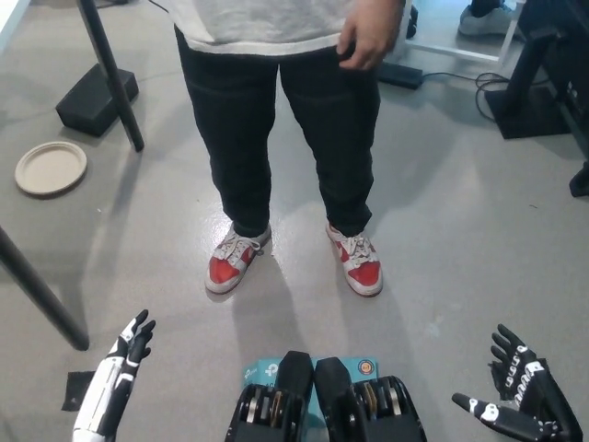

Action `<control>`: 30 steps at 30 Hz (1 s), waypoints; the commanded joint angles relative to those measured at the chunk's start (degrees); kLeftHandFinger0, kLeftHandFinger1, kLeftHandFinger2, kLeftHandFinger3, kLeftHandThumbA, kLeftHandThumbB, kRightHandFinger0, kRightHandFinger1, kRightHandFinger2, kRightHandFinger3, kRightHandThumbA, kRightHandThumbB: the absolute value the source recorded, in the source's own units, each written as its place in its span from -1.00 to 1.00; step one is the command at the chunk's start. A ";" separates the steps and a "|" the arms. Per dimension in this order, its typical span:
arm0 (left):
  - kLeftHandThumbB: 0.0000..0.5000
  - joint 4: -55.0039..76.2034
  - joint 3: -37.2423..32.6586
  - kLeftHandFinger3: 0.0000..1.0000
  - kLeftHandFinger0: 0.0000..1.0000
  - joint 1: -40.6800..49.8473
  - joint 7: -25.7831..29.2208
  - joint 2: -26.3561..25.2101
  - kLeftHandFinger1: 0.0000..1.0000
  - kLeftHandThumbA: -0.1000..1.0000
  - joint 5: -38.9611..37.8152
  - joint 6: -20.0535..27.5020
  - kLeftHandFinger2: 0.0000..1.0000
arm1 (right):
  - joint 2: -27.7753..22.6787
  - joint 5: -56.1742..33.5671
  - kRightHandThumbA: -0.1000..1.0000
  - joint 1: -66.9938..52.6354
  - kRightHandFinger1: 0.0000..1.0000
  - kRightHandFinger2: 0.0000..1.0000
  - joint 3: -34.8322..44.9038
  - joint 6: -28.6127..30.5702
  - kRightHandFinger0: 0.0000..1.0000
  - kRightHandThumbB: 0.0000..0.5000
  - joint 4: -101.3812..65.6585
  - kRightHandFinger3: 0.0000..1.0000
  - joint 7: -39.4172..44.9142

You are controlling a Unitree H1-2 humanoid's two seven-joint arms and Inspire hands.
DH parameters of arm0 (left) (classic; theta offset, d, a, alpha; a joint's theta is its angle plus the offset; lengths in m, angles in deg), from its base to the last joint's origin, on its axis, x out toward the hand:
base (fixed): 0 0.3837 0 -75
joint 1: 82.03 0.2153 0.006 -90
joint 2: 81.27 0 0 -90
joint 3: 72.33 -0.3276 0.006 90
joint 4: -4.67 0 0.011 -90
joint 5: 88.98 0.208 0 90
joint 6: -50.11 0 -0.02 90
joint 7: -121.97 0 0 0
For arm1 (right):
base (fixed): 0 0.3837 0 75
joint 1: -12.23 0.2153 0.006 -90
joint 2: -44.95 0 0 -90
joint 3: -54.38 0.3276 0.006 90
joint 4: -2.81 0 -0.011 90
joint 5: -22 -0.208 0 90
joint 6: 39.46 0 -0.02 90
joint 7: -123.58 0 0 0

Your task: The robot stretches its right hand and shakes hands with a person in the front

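Head view, looking steeply down at a grey floor. At far left a round beige plate [51, 168] lies on the floor, with a dark block [96, 94] behind it and a black pole [110, 74] slanting between them; a second dark bar [41, 290] crosses the lower left. Below it, at the lower left corner, the white left hand [118, 373] rests low, fingers straight and close together, holding nothing, beside a small black patch [80, 390] on the floor. In the centre stands the person [276, 110], facing the robot, in a pale shirt, black trousers and red-and-white shoes [236, 261], feet slightly apart. Only one of the person's hands [366, 34] is visible, loosely curled at the shirt hem near the top edge, touching neither robot hand. At the lower right corner the black right hand [517, 398] sits low, palm inward with fingers spread apart and empty, well apart from the person's hand. At upper right, cables [460, 78] and dark equipment [543, 64] stand on the floor.
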 commanded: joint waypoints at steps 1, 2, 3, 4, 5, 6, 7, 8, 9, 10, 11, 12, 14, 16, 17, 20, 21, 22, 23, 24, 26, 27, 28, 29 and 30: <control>-0.38 1.44 -0.18 1.00 1.00 0.47 -0.84 -0.98 1.00 1.00 -0.69 3.28 1.00 | -0.23 -5.77 1.00 0.05 1.00 1.00 -0.02 8.78 1.00 -0.13 0.14 1.00 1.83; -0.38 1.47 -0.19 1.00 1.00 0.48 -0.85 -1.00 1.00 1.00 -0.68 3.26 1.00 | -0.31 -5.87 1.00 0.06 1.00 1.00 -0.13 8.93 1.00 -0.12 0.24 1.00 1.74; -0.38 1.47 -0.19 1.00 1.00 0.48 -0.85 -1.00 1.00 1.00 -0.68 3.28 1.00 | -0.43 -6.07 1.00 0.06 1.00 1.00 -0.31 9.18 1.00 -0.12 0.36 1.00 1.65; -0.39 1.40 -0.05 1.00 1.00 0.56 -0.74 -0.97 1.00 1.00 -0.75 3.46 1.00 | -0.48 -6.02 1.00 0.10 1.00 1.00 -0.47 9.40 1.00 -0.13 0.51 1.00 1.58; -0.44 1.51 0.09 1.00 1.00 0.72 -0.60 -0.96 1.00 1.00 -0.75 3.53 1.00 | -0.65 -6.13 1.00 0.20 1.00 1.00 -0.74 9.86 1.00 -0.13 0.93 1.00 1.68; -0.45 1.42 0.01 1.00 1.00 0.71 -0.70 -1.07 1.00 1.00 -0.67 3.73 1.00 | -0.88 -6.08 1.00 0.20 1.00 1.00 -0.99 10.28 1.00 -0.13 1.00 1.00 1.71; -0.47 1.31 -0.01 1.00 1.00 0.76 -0.63 -1.13 1.00 1.00 -0.45 3.87 1.00 | -1.02 -6.09 1.00 0.14 1.00 1.00 -1.24 10.25 1.00 -0.13 0.82 1.00 1.65; -0.47 1.29 -0.02 1.00 1.00 0.76 -0.62 -1.14 1.00 1.00 -0.42 3.90 1.00 | -1.12 -6.20 1.00 0.13 1.00 1.00 -1.40 10.35 1.00 -0.13 0.85 1.00 1.55; -0.47 1.28 -0.02 1.00 1.00 0.76 -0.62 -1.14 1.00 1.00 -0.42 3.93 1.00 | -1.22 -6.31 1.00 0.12 1.00 1.00 -1.55 10.46 1.00 -0.13 0.90 1.00 1.44; -0.47 1.27 -0.03 1.00 1.00 0.76 -0.62 -1.14 1.00 1.00 -0.43 3.94 1.00 | -1.30 -6.41 1.00 0.11 1.00 1.00 -1.68 10.56 1.00 -0.13 0.94 1.00 1.35; -0.47 1.13 0.00 1.00 1.00 0.75 -0.46 -1.10 1.00 1.00 -0.23 3.78 1.00 | -1.32 -6.67 1.00 0.19 1.00 1.00 -1.66 10.81 1.00 -0.16 1.22 1.00 1.39; -0.47 1.00 0.01 1.00 1.00 0.71 -0.30 -1.07 1.00 1.00 -0.02 3.72 1.00 | -1.38 -6.83 1.00 0.22 1.00 1.00 -1.75 10.91 1.00 -0.16 1.30 1.00 1.37; -0.57 0.98 0.10 1.00 1.00 0.94 -0.16 -1.01 1.00 1.00 -0.02 3.97 1.00 | -1.50 -6.62 1.00 0.00 1.00 1.00 -2.07 10.66 1.00 -0.19 0.97 1.00 1.11; -0.69 1.59 0.02 1.00 1.00 1.14 -0.23 -0.97 1.00 1.00 -0.01 3.90 1.00 | -1.64 -6.44 1.00 -0.02 1.00 1.00 -2.23 10.49 1.00 -0.18 0.99 1.00 0.84; -0.67 1.64 0.00 1.00 1.00 1.18 -0.19 -0.96 1.00 1.00 0.15 3.56 1.00 | -1.61 -6.90 1.00 0.01 1.00 1.00 -2.14 10.61 1.00 -0.21 1.02 1.00 0.92; -0.63 1.32 0.09 1.00 1.00 1.09 -0.45 -1.02 1.00 1.00 -0.36 3.44 1.00 | -1.75 -6.88 1.00 0.14 1.00 1.00 -2.39 10.60 1.00 -0.19 1.19 1.00 0.80; -0.63 1.29 0.10 1.00 1.00 1.08 -0.38 -1.00 1.00 1.00 -0.25 3.26 1.00 | -1.79 -6.88 1.00 0.13 1.00 1.00 -2.46 10.61 1.00 -0.20 1.16 1.00 0.69; -0.63 1.39 0.14 1.00 1.00 1.09 -0.33 -0.92 1.00 1.00 -0.26 2.92 1.00 | -1.84 -7.08 1.00 0.11 1.00 1.00 -2.52 10.55 1.00 -0.21 1.13 1.00 0.79; -0.59 1.41 0.14 1.00 1.00 1.08 -0.29 -0.89 1.00 1.00 -0.23 2.86 1.00 | -1.91 -7.10 1.00 0.10 1.00 1.00 -2.60 10.63 1.00 -0.22 1.14 1.00 0.83; -0.58 1.61 0.13 1.00 1.00 1.08 -0.30 -0.85 1.00 1.00 -0.22 2.56 1.00 | -1.97 -7.10 1.00 0.04 1.00 1.00 -2.68 10.52 1.00 -0.19 0.98 1.00 0.82; -0.57 1.83 0.08 1.00 1.00 0.94 -0.19 -0.90 1.00 1.00 0.17 2.23 1.00 | -2.00 -7.50 1.00 0.17 1.00 1.00 -2.71 10.00 1.00 -0.13 0.81 1.00 0.75; -0.57 1.82 0.07 1.00 1.00 1.00 -0.13 -0.98 1.00 1.00 0.38 2.27 1.00 | -1.97 -7.48 1.00 0.16 1.00 1.00 -2.77 9.91 1.00 -0.13 0.80 1.00 0.65; -0.56 1.69 0.13 1.00 1.00 1.01 -0.13 -0.96 1.00 1.00 0.21 2.50 1.00 | -1.99 -7.31 1.00 0.15 1.00 1.00 -2.84 9.90 1.00 -0.13 0.76 1.00 0.47; -0.53 1.71 0.16 1.00 1.00 1.06 -0.17 -0.95 1.00 1.00 0.11 2.41 1.00 | -1.94 -7.49 1.00 0.25 1.00 1.00 -2.87 9.61 1.00 -0.13 0.82 1.00 0.41; -0.53 1.78 0.18 1.00 1.00 1.10 -0.18 -0.94 1.00 1.00 0.07 2.23 1.00 | -2.03 -7.43 1.00 0.26 1.00 1.00 -2.96 9.51 1.00 -0.14 0.84 1.00 0.35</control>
